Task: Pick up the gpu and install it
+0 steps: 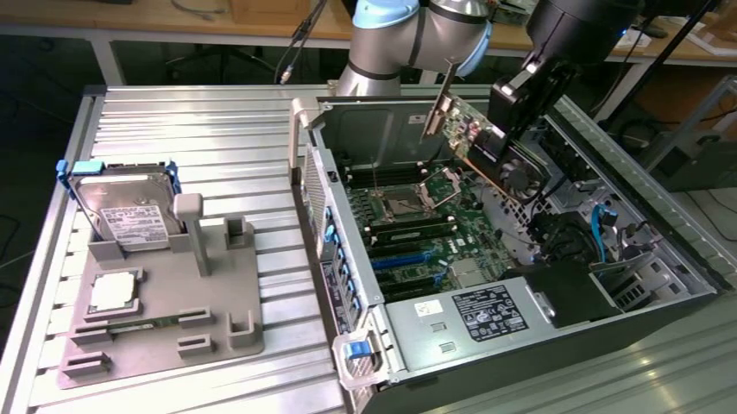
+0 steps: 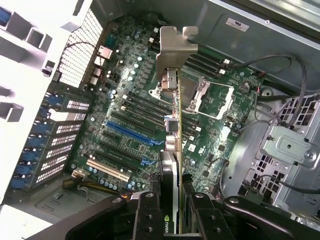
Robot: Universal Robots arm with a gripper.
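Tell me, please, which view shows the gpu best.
The exterior view: the gpu shows its broad face and bracket, held tilted over the open case. The wrist view shows it edge-on, clamped in the tool, above the motherboard.

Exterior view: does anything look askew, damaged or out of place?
Nothing damaged or spilled. The gpu hangs tilted above the motherboard inside the open case, gripped by the claw and not in a slot; that is carrying, not a fault. The hard drive stands on edge in its grey holder.
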